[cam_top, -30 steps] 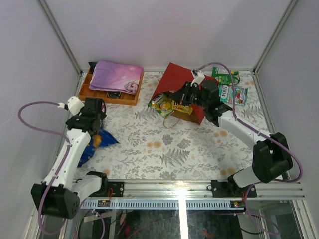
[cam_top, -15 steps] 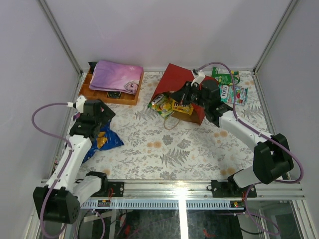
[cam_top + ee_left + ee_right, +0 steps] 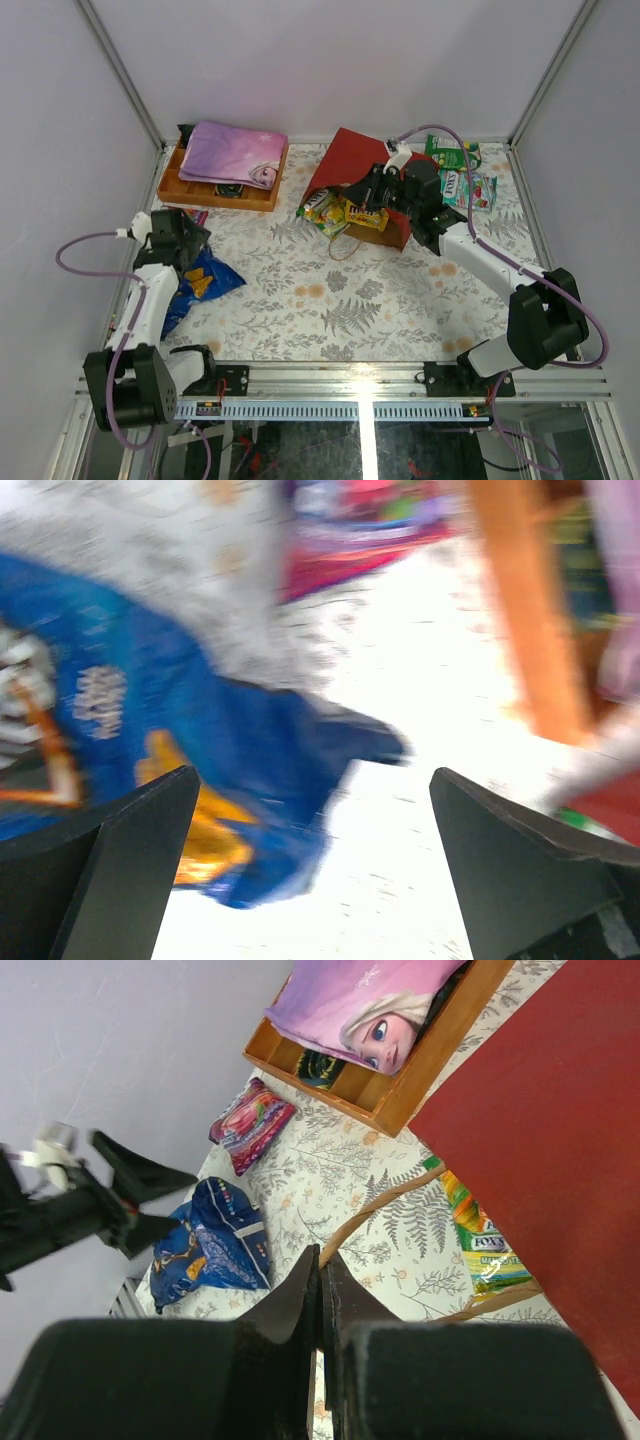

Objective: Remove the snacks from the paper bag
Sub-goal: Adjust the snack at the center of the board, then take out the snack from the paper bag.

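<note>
The red paper bag (image 3: 345,160) lies on its side at the back, mouth toward the front, red wall (image 3: 540,1110) filling the right side of the right wrist view. Green and yellow snacks (image 3: 335,212) poke out of its mouth, a Fox's packet (image 3: 480,1235) among them. My right gripper (image 3: 366,196) is at the bag's mouth, shut (image 3: 322,1260) on the bag's tan cord handle (image 3: 385,1205). The blue Doritos bag (image 3: 200,285) lies flat at the left. My left gripper (image 3: 178,235) hangs open just behind it; nothing sits between its fingers (image 3: 312,780) above the blue bag (image 3: 150,710).
An orange wooden tray (image 3: 222,190) holding a pink-purple cloth (image 3: 232,152) stands at the back left. A purple packet (image 3: 252,1122) lies near the tray. Green packets (image 3: 452,152) lie behind the bag at the back right. Walls close in both sides.
My left gripper has opened slightly wider and moved down toward the blue Doritos bag; the bag now lies on the table. The right arm has stayed still.
</note>
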